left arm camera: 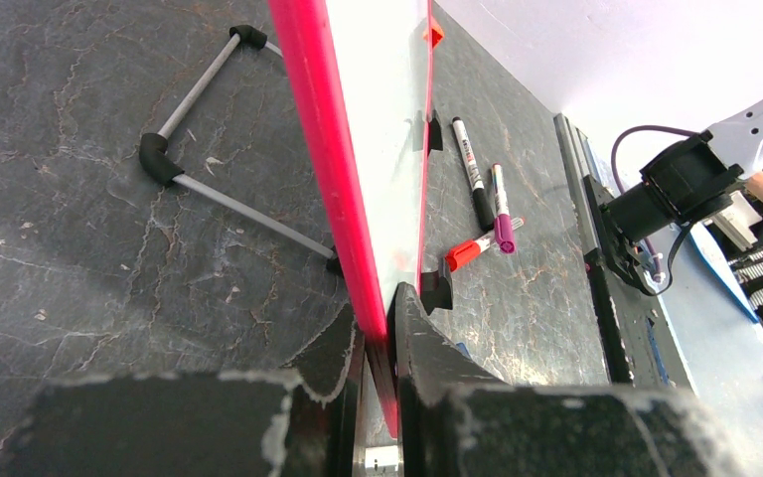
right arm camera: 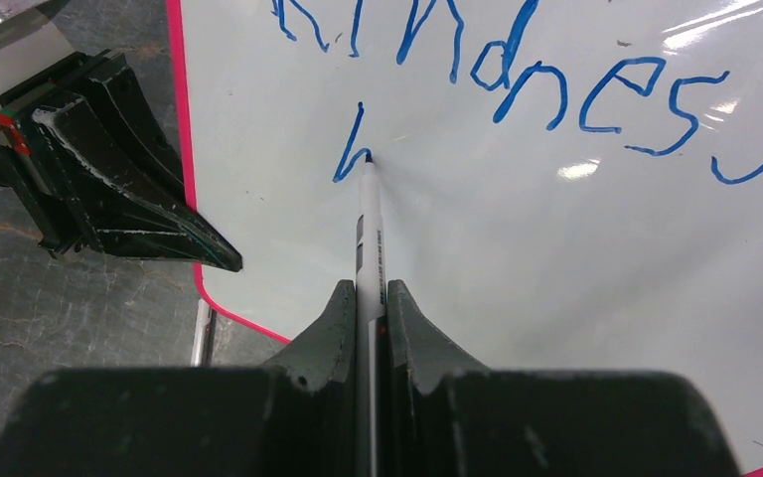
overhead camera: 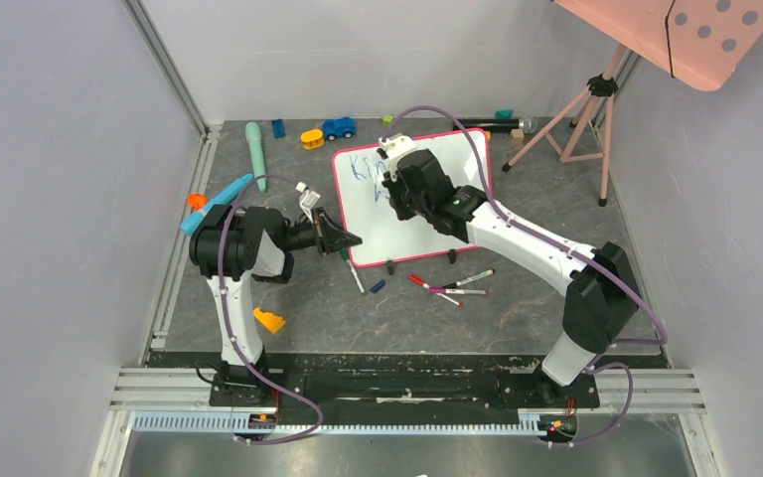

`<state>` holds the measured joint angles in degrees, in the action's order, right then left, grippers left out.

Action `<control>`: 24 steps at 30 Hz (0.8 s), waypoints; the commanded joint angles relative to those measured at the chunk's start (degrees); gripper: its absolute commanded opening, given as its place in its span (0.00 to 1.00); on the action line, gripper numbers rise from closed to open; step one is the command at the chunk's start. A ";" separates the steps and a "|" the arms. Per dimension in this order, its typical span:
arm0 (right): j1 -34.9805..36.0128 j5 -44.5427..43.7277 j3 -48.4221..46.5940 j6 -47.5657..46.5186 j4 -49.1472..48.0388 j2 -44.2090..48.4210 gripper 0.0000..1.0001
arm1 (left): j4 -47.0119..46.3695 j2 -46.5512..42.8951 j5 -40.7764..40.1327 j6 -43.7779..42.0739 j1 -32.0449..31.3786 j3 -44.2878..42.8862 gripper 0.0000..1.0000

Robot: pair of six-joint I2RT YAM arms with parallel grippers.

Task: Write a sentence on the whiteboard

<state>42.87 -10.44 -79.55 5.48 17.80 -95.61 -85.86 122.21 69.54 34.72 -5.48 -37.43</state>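
You've got grey walls (overhead camera: 60, 149), dark marbled counter (overhead camera: 517, 318): whiteboard (overhead camera: 373, 224) stands mid-counter, left tool (left arm camera: 378, 308) pinching its pink edge, right tool (right arm camera: 368, 290) clamped on a marker (right arm camera: 368, 214) touching the sentence (right arm camera: 556, 89).

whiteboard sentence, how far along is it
Done: blue word "Kindness" tops the glossy white pink-framed whiteboard. In hand: right end effector holds a slim white marker, tip at the second line's first stroke; left end effector clamps the frame. Left: the remaining words.

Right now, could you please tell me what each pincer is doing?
Left pincer: closed on the whiteboard edge.
Right pincer: closed on a marker, its tip touching the board.
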 commanded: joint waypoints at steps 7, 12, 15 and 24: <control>-0.95 1.12 1.67 -0.68 0.00 0.46 0.00 | -3.35 1.45 -1.31 -10.20 0.47 0.87 0.03; -0.95 2.31 1.00 -0.88 -0.15 -0.36 0.00 | -3.35 1.43 -1.29 -10.20 0.47 0.83 0.03; -0.95 2.68 0.67 -0.71 -0.94 -0.51 0.00 | -3.34 1.36 -1.25 -10.24 0.47 0.81 0.03; -0.98 4.26 0.84 -0.47 -2.23 0.56 0.00 | -3.35 1.36 -1.25 -10.29 0.47 0.80 0.03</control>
<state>42.48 -6.85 -78.76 5.32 17.76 -95.53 -85.86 122.21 69.58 34.72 -5.48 -37.43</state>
